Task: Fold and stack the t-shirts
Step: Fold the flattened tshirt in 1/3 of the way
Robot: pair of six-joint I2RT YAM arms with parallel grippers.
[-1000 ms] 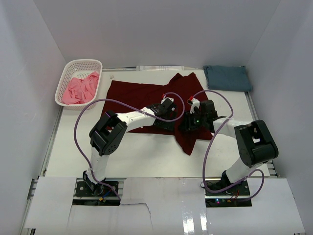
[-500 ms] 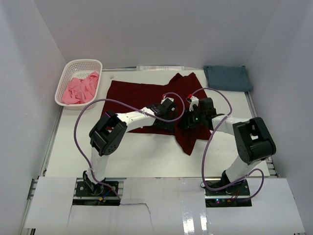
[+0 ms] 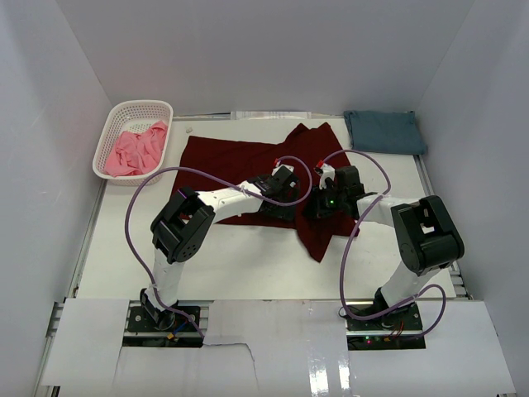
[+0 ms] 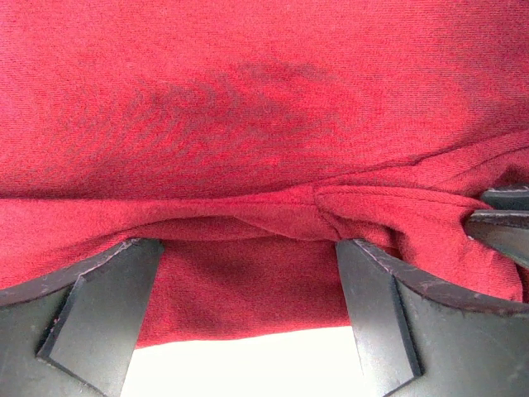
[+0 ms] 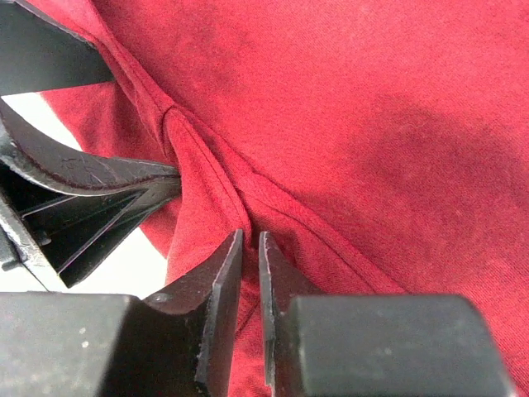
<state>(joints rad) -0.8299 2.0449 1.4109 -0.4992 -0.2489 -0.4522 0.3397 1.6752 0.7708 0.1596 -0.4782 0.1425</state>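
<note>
Both arms are working the near hem of the maroon t-shirt (image 3: 240,157), which is lying spread across the table (image 3: 207,265). It is mostly flat, with one flap trailing off its near right corner towards the arm bases.

The right gripper (image 5: 248,248) is clamping down on a raised ridge of that maroon cloth. Its fingers are all but together and the seam is running straight up into the slit between them, so I'm calling that a pinch on the shirt. The left gripper (image 4: 248,273) is sitting right alongside it on the same hem with its jaws spread wide. It is straddling the same bunched fold and gripping nothing (white table is peeking through just under the edge).

Beyond the maroon shirt's far right corner the slate-blue t-shirt (image 3: 384,132) is resting, already a tidy rectangle. Off the maroon shirt's far left corner the pink t-shirt (image 3: 136,149) is waiting, crumpled in the white basket (image 3: 140,104).

So this is looking like the grasp stage of the maroon shirt's first fold: one corner taken, the other pending. The next move is asking the left jaws to nip the hem squarely on that ridge. Then both hands need to be lifting together and carrying the edge across evenly, or the cloth will be dragging and twisting.
</note>
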